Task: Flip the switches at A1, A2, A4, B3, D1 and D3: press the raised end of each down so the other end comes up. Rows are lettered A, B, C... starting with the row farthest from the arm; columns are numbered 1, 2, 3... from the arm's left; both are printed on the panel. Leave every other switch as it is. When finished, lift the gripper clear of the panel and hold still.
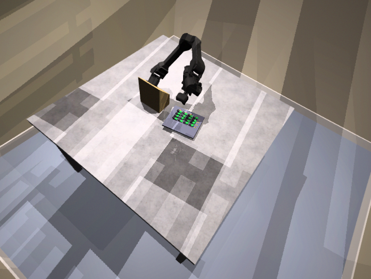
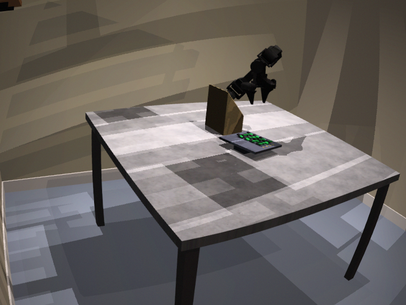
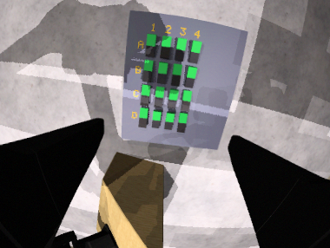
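A grey-blue switch panel (image 1: 177,127) (image 2: 239,141) (image 3: 221,75) lies flat on the table. It carries a four-by-four grid of green rocker switches (image 1: 185,117) (image 2: 255,138) (image 3: 169,82). In the wrist view, orange numbers 1 to 4 run along the panel's far edge and letters A to D down its left side. I cannot tell which end of each switch is raised. My gripper (image 1: 183,100) (image 2: 259,101) (image 3: 168,133) is open and empty. It hangs well above the table on the arm's side of the panel, near row D, touching nothing.
A tall tan wooden wedge block (image 1: 152,95) (image 2: 222,111) (image 3: 129,218) stands upright on the table (image 1: 120,144) (image 2: 196,183), close beside the panel's corner nearest the arm, below the panel in the wrist view. The arm's shadow falls across the table by the panel.
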Robot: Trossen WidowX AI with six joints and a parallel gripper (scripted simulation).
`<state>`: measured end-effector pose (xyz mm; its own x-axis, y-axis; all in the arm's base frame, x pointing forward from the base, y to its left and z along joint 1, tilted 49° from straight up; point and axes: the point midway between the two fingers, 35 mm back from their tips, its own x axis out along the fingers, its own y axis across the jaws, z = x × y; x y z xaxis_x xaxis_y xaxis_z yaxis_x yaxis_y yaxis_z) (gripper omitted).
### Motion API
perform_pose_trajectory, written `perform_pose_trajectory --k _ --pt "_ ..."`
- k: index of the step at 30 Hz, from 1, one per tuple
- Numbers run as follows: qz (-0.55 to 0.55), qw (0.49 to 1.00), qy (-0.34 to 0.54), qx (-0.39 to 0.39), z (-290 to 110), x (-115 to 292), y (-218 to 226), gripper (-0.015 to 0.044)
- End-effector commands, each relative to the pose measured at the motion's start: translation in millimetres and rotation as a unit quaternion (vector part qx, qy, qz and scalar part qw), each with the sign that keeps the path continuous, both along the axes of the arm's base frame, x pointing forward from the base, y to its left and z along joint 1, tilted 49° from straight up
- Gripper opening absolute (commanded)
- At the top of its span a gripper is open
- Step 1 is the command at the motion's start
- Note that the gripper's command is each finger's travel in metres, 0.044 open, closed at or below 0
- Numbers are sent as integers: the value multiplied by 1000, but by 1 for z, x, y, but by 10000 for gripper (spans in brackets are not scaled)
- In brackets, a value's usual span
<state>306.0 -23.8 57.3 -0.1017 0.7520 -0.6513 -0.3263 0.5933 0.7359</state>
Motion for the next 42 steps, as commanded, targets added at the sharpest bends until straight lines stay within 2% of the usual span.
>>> perform_pose_trajectory --k 1,3,9,15,21,42 --pt "0 1000 0 -1 -1 1 2 374" --pt "2 1000 1 -6 -7 11 19 321" --pt "12 1000 4 -9 -27 42 108 164" --pt "14 1000 5 -8 -29 44 119 6" --pt "23 1000 12 -11 -52 40 145 0" --pt "23 1000 12 -11 -67 37 163 0"
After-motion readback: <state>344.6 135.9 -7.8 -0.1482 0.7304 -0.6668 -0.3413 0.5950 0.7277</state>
